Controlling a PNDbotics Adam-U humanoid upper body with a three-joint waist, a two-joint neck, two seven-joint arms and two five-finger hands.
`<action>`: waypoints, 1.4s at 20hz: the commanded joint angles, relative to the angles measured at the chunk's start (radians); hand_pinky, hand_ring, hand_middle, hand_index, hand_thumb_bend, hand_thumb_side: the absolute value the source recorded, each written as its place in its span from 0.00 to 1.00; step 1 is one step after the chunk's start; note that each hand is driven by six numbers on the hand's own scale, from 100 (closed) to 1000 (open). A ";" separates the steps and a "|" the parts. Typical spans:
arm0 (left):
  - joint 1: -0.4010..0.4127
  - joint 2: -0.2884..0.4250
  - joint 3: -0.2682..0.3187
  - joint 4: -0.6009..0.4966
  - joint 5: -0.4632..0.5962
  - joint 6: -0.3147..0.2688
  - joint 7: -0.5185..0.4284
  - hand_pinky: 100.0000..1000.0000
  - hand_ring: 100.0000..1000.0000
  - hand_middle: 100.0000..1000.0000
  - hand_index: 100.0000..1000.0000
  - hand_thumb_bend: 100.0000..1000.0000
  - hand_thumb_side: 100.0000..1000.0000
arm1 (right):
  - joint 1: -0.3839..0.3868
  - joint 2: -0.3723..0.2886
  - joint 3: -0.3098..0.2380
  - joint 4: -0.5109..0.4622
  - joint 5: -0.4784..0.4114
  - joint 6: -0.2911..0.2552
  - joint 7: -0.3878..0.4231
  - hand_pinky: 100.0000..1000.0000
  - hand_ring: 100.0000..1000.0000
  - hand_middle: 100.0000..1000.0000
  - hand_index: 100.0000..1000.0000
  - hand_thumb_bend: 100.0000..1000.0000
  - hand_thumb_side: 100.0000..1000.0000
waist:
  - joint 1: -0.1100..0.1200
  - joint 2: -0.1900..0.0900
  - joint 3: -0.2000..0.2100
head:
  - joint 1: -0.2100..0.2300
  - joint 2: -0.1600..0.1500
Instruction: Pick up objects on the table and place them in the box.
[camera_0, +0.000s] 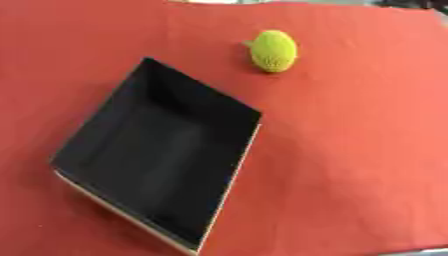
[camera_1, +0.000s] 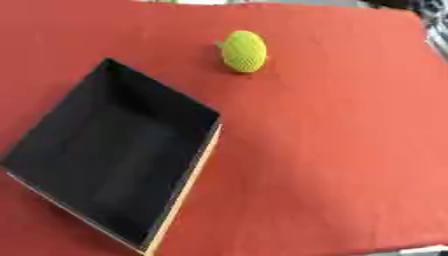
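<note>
From my seat I see a red cloth (camera_0: 367, 150) covering the table. A black box (camera_0: 162, 155) with pale rims sits skewed at left, open upward. Beyond its far corner, apart from it, lies a yellow-green knitted object (camera_0: 274, 50).

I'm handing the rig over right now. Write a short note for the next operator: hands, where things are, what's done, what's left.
Hands: neither shows in either eye view.
Things: the black box sits open on the red cloth, toward the robot's left, and looks empty. A yellow-green knitted object lies on the cloth beyond the box's far right corner, apart from it.
Done: nothing is in the box yet.
Left: pick up the knitted object and put it in the box.
</note>
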 joint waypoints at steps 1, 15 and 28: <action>-0.010 0.037 0.009 -0.006 0.006 -0.004 -0.005 0.56 0.59 0.55 0.66 0.00 0.00 | -0.018 -0.057 0.015 0.016 0.005 -0.005 0.092 0.82 1.00 0.88 0.84 0.00 0.51 | 0.004 -0.020 0.001 | -0.005 -0.002; -0.019 0.043 0.004 0.015 0.015 -0.023 -0.028 0.56 0.59 0.55 0.66 0.00 0.00 | -0.070 -0.057 0.081 -0.034 -0.004 -0.034 0.365 0.83 1.00 0.88 0.86 0.00 0.33 | 0.008 -0.008 0.010 | -0.019 0.002; -0.020 0.039 -0.003 0.017 0.026 -0.018 -0.045 0.56 0.59 0.55 0.66 0.00 0.00 | -0.265 0.049 0.241 0.133 0.030 0.066 0.472 0.85 1.00 0.91 0.91 0.19 0.06 | 0.003 -0.014 0.019 | -0.031 0.003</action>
